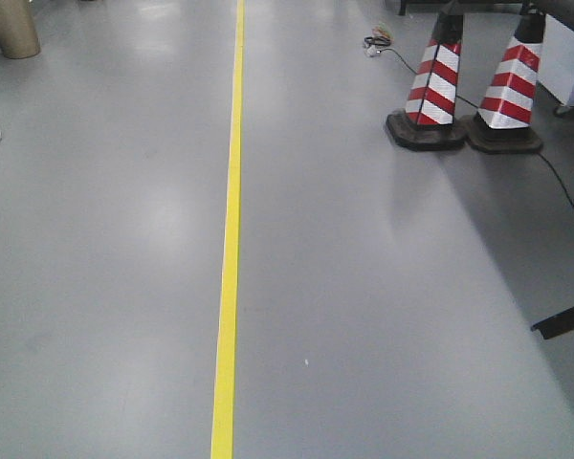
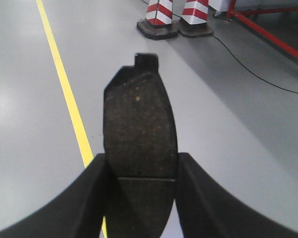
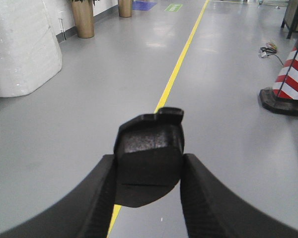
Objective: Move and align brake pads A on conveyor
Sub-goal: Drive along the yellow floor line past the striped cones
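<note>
- Nearest your left wrist camera, the left end effector (image 2: 141, 198) pinches a brake pad (image 2: 140, 131) by its two long edges. Its black fingers (image 2: 89, 198) press in at the lower half, about level with the cross groove.
- Your right end effector (image 3: 148, 191) likewise clamps a second brake pad (image 3: 149, 151) edge to edge, with the pad tipped forward so you see its dark top and end tab.
- Both pads hang in the air over the grey floor (image 1: 383, 287). No conveyor shows in any view, so you cannot judge from here how far either pad is from the belt.
- Largest thing in view is that floor, with one yellow line (image 1: 228, 268) running away down it.
- Next in size is a white wrapped bundle (image 3: 20, 49) at the left of the right wrist view.
- Two red-and-white striped cones (image 1: 438, 86) stand side by side on black bases at the far right. A black cable (image 1: 555, 182) trails past them.
- Two tan cylindrical planters (image 3: 83, 19) stand along the far wall.
- Count of pads: two visible, one per end effector. Others are out of view.
- Handling, as a judgement: each pad looks rigid and dense, probably heavy for its size. The speckled friction face looks rough and should not slip easily.
- Gripping across the narrow width near the middle looks balanced. The small end tabs look too slight to hold by, and a hard knock might chip an edge.
</note>
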You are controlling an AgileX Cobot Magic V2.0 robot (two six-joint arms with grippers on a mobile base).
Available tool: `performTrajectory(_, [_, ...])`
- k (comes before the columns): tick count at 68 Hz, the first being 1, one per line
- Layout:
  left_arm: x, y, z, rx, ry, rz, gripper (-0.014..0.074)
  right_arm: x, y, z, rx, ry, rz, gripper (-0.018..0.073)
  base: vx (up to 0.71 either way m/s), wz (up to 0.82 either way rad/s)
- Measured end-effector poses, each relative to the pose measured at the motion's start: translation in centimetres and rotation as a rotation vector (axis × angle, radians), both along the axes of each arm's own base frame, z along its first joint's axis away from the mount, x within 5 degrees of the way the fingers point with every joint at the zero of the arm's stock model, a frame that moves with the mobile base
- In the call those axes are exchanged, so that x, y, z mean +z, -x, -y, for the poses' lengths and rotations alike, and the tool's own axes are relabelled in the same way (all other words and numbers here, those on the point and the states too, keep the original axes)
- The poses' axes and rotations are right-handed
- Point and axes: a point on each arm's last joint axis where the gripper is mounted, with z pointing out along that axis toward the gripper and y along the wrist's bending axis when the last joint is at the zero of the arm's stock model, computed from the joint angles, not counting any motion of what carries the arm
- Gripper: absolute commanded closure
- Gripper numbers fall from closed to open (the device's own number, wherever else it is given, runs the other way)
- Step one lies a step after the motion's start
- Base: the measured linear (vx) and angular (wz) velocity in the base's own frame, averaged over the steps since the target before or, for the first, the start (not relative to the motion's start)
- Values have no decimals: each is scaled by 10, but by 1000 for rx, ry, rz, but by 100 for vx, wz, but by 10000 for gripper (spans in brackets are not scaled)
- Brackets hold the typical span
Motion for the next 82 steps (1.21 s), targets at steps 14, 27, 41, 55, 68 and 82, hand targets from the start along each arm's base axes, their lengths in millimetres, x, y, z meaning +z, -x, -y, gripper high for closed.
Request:
performTrajectory(14, [0, 0, 0, 0, 0, 0, 603, 0, 0, 0, 0, 0, 0, 564, 81, 9])
performTrajectory(27, [0, 0, 0, 0, 0, 0, 603, 0, 0, 0, 0, 0, 0, 564, 79, 5])
performTrajectory(41, [0, 0, 0, 0, 0, 0, 603, 0, 0, 0, 0, 0, 0, 564, 80, -4])
performTrajectory(55, [0, 0, 0, 0, 0, 0, 603, 0, 0, 0, 0, 0, 0, 564, 78, -9])
performTrajectory(68, [0, 0, 0, 0, 0, 0, 603, 0, 0, 0, 0, 0, 0, 564, 76, -6])
performTrajectory(82, [0, 0, 0, 0, 0, 0, 603, 0, 0, 0, 0, 0, 0, 564, 75, 0])
